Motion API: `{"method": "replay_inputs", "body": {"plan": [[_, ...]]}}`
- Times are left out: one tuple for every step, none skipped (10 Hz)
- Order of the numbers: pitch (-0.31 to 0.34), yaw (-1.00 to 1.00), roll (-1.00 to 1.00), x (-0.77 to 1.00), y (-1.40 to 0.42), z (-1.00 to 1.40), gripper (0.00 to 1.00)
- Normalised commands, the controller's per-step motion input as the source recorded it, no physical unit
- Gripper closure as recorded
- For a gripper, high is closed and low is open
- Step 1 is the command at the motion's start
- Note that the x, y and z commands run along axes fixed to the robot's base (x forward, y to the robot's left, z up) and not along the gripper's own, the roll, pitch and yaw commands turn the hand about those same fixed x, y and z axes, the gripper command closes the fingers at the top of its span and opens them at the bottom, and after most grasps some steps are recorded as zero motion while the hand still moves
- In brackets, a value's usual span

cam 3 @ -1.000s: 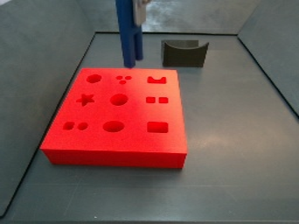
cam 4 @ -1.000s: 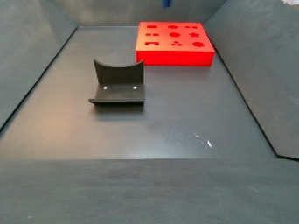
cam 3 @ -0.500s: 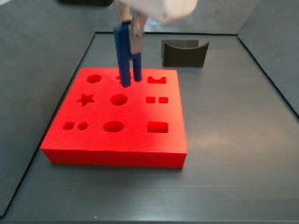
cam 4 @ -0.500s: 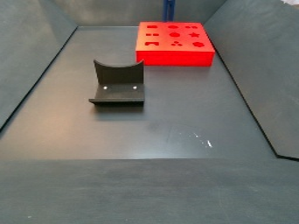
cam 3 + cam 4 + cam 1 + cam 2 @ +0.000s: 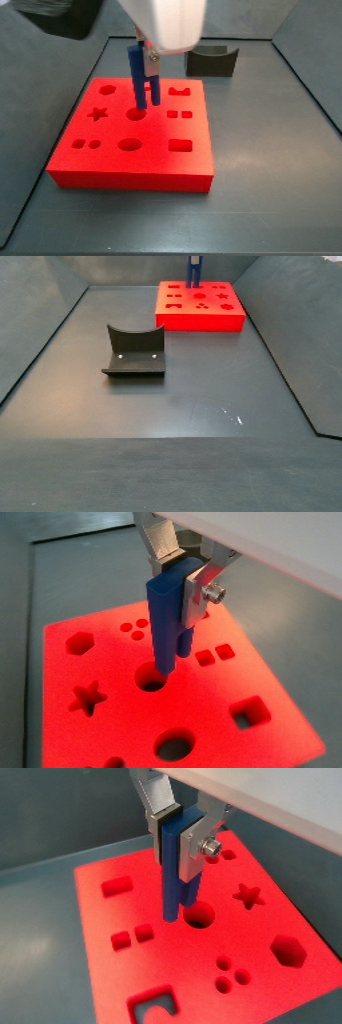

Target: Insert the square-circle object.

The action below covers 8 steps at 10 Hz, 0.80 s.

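Here, in a wrist view, the gripper (image 5: 178, 574) hangs over a red block (image 5: 267, 692) and grips a long blue piece (image 5: 166, 622) between its silver fingers (image 5: 163, 542). The piece points downward, and its lower end sits just over a round hole (image 5: 151, 680) near the middle of the block. A star-shaped hole (image 5: 87, 697) and a hexagon hole (image 5: 79, 641) lie on the block's face near that round hole.

In the other wrist picture the gripper (image 5: 183, 828) again clamps the blue piece (image 5: 177, 873), whose tip hangs right beside a round hole (image 5: 201, 916) in the red block (image 5: 267, 918). The tip has not entered the hole in either wrist view.

In a side view the red block (image 5: 134, 175) fills the middle of the frame on the dark floor (image 5: 267, 190). The gripper (image 5: 144, 57) comes down from the upper middle, closed on the blue piece (image 5: 140, 85), which stands upright with its lower end at the round hole (image 5: 135, 115) in the block's middle row. The fixture (image 5: 211, 60) stands behind the block, near the upper right.

In the remaining side view the red block (image 5: 201, 318) lies far off at the upper middle. The blue piece (image 5: 194, 271) stands upright above it; the fingers are too small to make out. The fixture (image 5: 134, 351) stands well apart from the block, at centre left.
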Motion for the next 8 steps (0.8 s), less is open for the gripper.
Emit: {"method": "replay_inputs", "body": {"plan": [[0.000, -1.00, 0.00, 0.00, 0.00, 0.05, 1.00], [0.000, -1.00, 0.00, 0.00, 0.00, 0.05, 1.00], [0.000, -1.00, 0.03, 0.00, 0.00, 0.13, 1.00], [0.000, -0.98, 0.11, -0.14, 0.00, 0.32, 1.00], [0.000, -0.93, 0.14, -0.20, 0.00, 0.39, 1.00], [0.000, -0.79, 0.09, -0.17, -0.15, 0.19, 1.00], [0.004, 0.00, 0.00, 0.00, 0.00, 0.00, 1.00], [-0.009, 0.00, 0.00, -0.19, 0.00, -0.01, 1.00]]}}
